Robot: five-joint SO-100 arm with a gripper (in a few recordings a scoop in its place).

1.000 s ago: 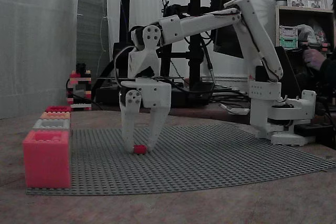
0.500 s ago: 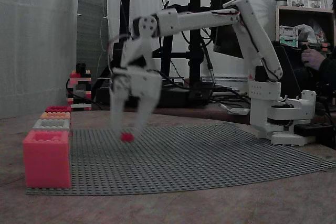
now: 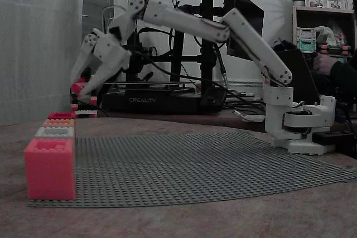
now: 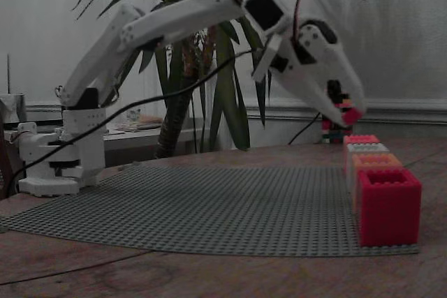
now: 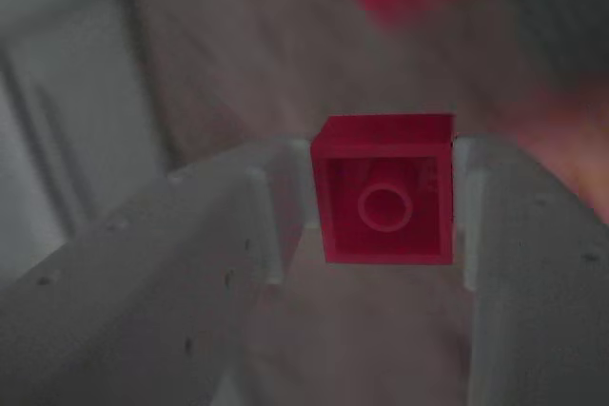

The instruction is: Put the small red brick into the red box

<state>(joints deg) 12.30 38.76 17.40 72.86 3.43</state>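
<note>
- The small red brick point(image 5: 385, 189) is pinched between the two fingers of the gripper point(image 3: 80, 91), clamped on its opposite side walls, hollow underside facing the wrist camera.
- It hangs in the air, above the far end of the row of boxes and well clear of the grey baseplate point(image 3: 212, 163).
- I'd judge it feather-light, rigid and not fragile, but smooth plastic (slippery if the grip eases); the flat side walls are the right place to hold, and that is where the fingers have it.
- Count: one small brick, one arm, one baseplate.
- Boxes along the plate's edge: four in a row (the far ones are mostly hidden behind the near ones), seen from opposite ends in the two fixed views.
- The red box point(image 4: 388, 204) is the deep crimson one at one end of that row; the far low red-topped one point(image 3: 61, 116) appears to be the same box.
- A small stack of mixed bricks point(image 3: 85, 94) stands beyond the row.
</note>
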